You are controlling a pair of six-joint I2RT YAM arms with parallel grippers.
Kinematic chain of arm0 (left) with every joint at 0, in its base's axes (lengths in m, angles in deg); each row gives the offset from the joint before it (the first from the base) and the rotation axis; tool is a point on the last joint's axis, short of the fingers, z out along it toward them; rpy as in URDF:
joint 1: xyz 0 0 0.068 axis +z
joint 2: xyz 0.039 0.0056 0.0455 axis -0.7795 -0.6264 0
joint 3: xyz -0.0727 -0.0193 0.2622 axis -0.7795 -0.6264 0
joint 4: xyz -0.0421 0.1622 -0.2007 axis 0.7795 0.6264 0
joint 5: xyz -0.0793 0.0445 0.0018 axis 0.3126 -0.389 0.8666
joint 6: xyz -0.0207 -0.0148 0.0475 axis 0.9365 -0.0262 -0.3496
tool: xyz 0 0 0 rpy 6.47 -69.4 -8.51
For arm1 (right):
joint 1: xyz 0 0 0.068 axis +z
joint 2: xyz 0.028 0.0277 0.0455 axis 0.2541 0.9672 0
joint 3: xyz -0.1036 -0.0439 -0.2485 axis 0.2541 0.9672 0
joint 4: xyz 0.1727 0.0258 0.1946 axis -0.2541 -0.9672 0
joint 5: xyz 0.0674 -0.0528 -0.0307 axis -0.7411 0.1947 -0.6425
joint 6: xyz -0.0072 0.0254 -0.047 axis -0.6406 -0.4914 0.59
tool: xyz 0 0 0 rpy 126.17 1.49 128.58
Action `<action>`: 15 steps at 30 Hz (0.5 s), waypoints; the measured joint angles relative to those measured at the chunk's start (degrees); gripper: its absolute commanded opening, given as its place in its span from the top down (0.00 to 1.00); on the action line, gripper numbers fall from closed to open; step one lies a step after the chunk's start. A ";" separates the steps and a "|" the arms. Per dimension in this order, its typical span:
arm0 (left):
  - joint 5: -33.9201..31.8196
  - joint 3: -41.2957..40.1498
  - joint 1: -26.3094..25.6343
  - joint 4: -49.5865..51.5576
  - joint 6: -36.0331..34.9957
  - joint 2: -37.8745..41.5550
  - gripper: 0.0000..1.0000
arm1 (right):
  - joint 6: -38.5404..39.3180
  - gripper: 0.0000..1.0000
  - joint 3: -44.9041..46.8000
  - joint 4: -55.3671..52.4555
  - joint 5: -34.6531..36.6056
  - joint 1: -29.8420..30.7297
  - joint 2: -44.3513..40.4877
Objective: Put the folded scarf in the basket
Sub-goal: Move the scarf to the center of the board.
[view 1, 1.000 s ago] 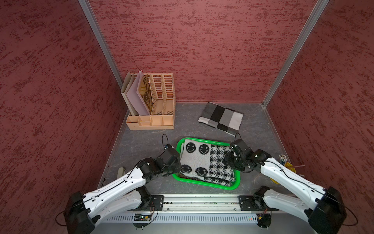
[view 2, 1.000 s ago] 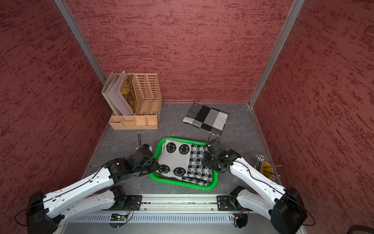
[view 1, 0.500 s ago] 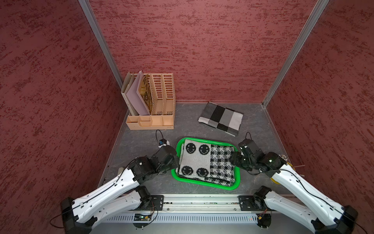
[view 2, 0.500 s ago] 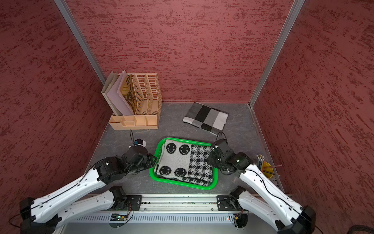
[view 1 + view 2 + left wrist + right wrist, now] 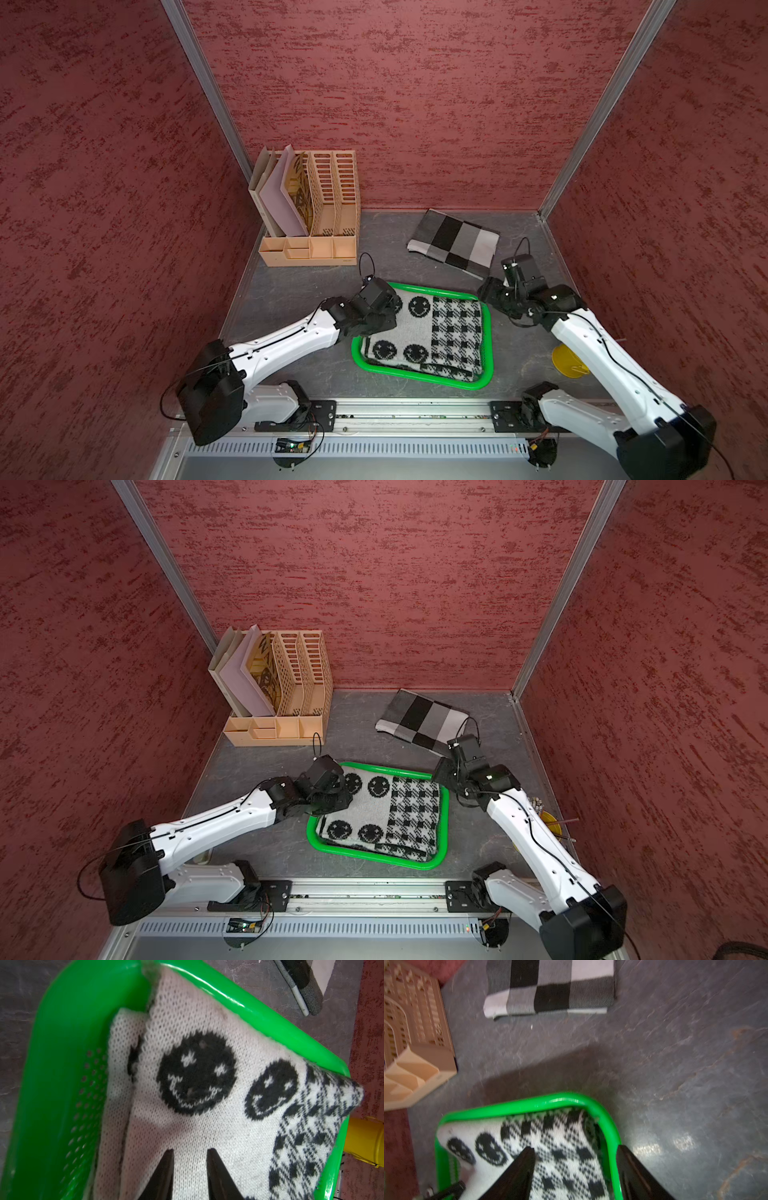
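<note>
The folded scarf, white knit with black smiley faces and a houndstooth half, lies flat inside the bright green basket. My left gripper hovers over the scarf's far left corner. In the left wrist view its tips stand a little apart, open, with flat knit showing between them. My right gripper sits at the basket's far right corner. It is open wide, one finger over the scarf, the other outside the rim.
A folded grey, black and white checked cloth lies behind the basket. A tan slotted file organizer with folders stands at the back left. A yellow cup sits under my right arm, near the right wall.
The left gripper moved from the basket's left rim onto the scarf's far left corner. The right gripper backed off the scarf's right edge to the basket's far right corner and opened wider.
</note>
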 measured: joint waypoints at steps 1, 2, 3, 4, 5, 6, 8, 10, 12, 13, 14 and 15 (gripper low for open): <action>0.22 -0.17 0.44 -0.11 -0.11 0.20 0.70 | 0.52 0.33 -0.90 1.53 -0.96 -2.34 2.05; 0.37 -0.17 0.74 -0.07 -0.39 0.50 0.70 | 1.05 0.34 -1.75 2.91 -1.73 -4.07 4.28; 0.50 -0.11 1.03 -0.04 -0.74 1.09 0.69 | 1.73 0.37 -3.13 4.33 -2.47 -5.51 7.45; 0.57 0.28 1.38 0.31 -1.05 1.86 0.69 | 2.51 0.41 -5.16 5.64 -3.26 -6.40 11.23; 0.74 0.92 1.77 0.61 -1.42 2.56 0.69 | 3.15 0.42 -7.06 6.71 -3.91 -6.78 14.71; 1.09 1.97 2.45 0.94 -1.90 3.17 0.68 | 4.00 0.43 -9.94 7.89 -4.92 -6.97 19.26; 2.16 4.59 4.70 0.90 -2.71 3.72 0.68 | 5.09 0.44 -16.24 10.45 -7.26 -7.10 28.41; 3.45 7.45 7.87 0.44 -3.72 3.50 0.68 | 6.01 0.44 -23.80 12.63 -9.68 -7.13 38.53; 4.81 10.01 11.04 0.07 -4.74 2.54 0.67 | 6.71 0.44 -30.88 13.57 -11.17 -7.13 47.12; 5.55 11.21 12.59 -0.15 -5.20 1.77 0.67 | 7.04 0.44 -34.51 13.68 -11.78 -7.10 51.25; 6.12 12.02 13.81 -0.39 -5.75 1.11 0.67 | 7.30 0.44 -37.27 13.70 -12.35 -7.08 54.36; 6.80 12.81 15.13 -0.55 -6.25 0.33 0.67 | 7.63 0.44 -40.63 13.49 -12.83 -7.04 57.79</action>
